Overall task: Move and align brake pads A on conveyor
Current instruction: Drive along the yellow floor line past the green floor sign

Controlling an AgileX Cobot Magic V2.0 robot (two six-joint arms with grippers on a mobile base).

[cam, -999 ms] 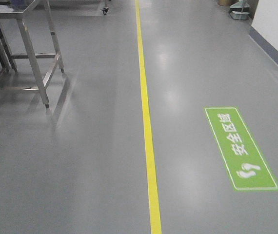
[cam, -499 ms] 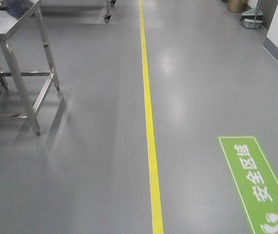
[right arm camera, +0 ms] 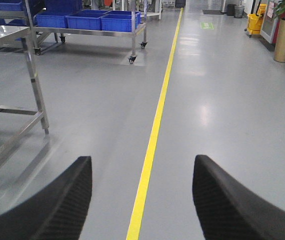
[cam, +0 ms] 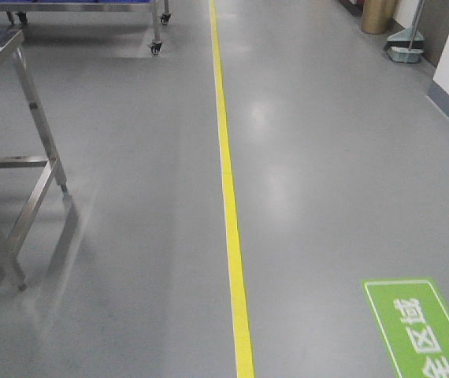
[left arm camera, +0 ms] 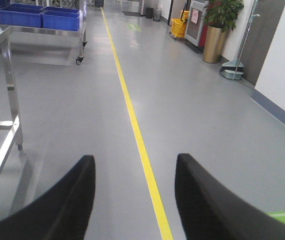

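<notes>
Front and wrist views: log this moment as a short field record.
setting: grey glossy floor, straight yellow floor line running ahead
left side: stainless steel table frame; blue plastic crates on a wheeled steel rack
left gripper: black fingers apart, empty
right gripper: black fingers apart, empty
brake pads A, conveyor: not in view

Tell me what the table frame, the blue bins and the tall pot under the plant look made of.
Table frame: metal, likely stainless steel; bright silvery bars with mirror-like glints. Blue bins: probably moulded plastic; uniform saturated colour, thick rims. Pot: gold, glossy, metallic-looking; whether metal or coated plastic is unclear.
</notes>
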